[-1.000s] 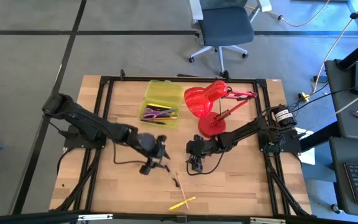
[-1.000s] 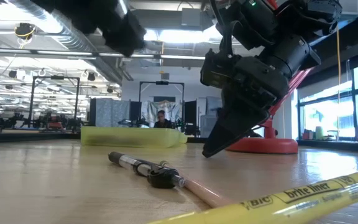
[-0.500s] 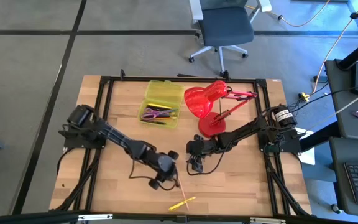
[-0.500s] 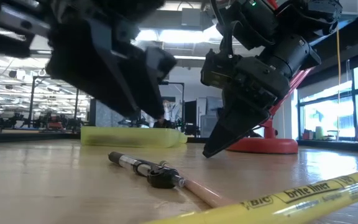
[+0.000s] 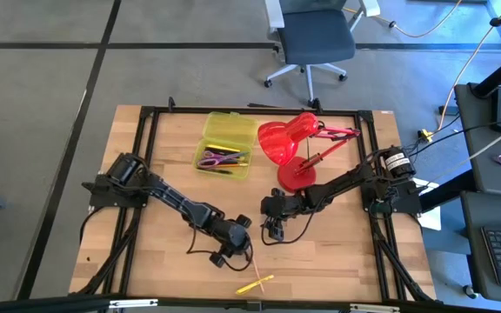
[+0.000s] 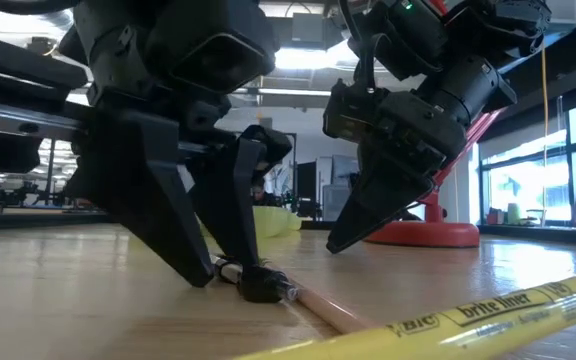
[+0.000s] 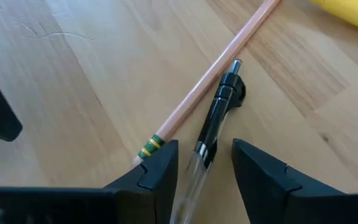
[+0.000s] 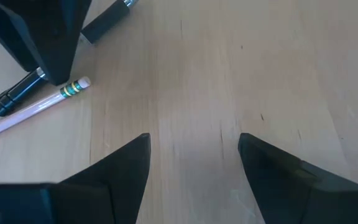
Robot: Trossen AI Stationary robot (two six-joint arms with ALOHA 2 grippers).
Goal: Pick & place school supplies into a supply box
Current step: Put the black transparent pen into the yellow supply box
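Both arms are built of dark, matte black segments, trailed by thin black cables. Each claw, the left claw (image 7: 204,168) and right claw (image 8: 194,162), is formed of two angular, wedge-shaped black fingers.

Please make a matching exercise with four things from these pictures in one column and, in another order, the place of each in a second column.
1. clear black-clipped pen
2. purple-handled scissors
3. yellow highlighter marker
4. red desk lamp

A. inside the translucent yellow-green plastic box
B. on the wooden table near its front edge
C. between the left gripper fingers
D. standing beside the box

Pairs: 1-C, 2-A, 3-B, 4-D
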